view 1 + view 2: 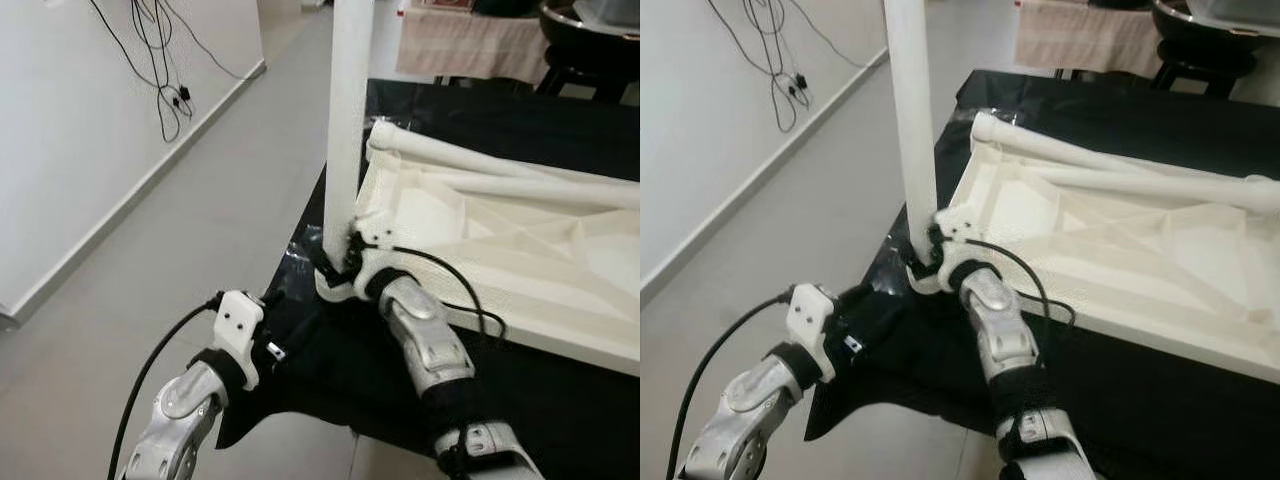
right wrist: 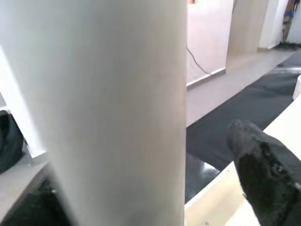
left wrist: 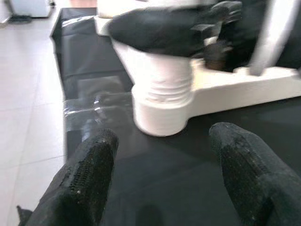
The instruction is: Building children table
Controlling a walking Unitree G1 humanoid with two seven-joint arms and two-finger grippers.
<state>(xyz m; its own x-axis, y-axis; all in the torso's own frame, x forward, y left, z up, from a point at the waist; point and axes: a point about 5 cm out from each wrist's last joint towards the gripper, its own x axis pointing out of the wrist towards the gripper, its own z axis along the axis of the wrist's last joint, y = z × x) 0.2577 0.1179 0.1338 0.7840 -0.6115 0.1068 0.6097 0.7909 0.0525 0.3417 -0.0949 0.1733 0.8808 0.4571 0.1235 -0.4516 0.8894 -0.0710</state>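
- Left eye view: the white table top (image 1: pixel 500 250) lies upside down on a black sheet (image 1: pixel 480 390), its ribbed underside facing up, near the sheet's left corner.
- One white leg (image 1: pixel 347 120) stands upright in the corner socket (image 3: pixel 162 101) nearest the robot; two more legs lie loose across the underside.
- Right gripper (image 1: pixel 338 262) — fingers open around the base of the upright leg, just above the socket.
- Left gripper (image 3: pixel 164 155) — fingers spread apart, holding nothing, hovering low over the sheet just short of the socket.
- Surroundings: grey tiled floor (image 1: pixel 200 220), white wall (image 1: pixel 80 120) with hanging black cables (image 1: pixel 165 70).
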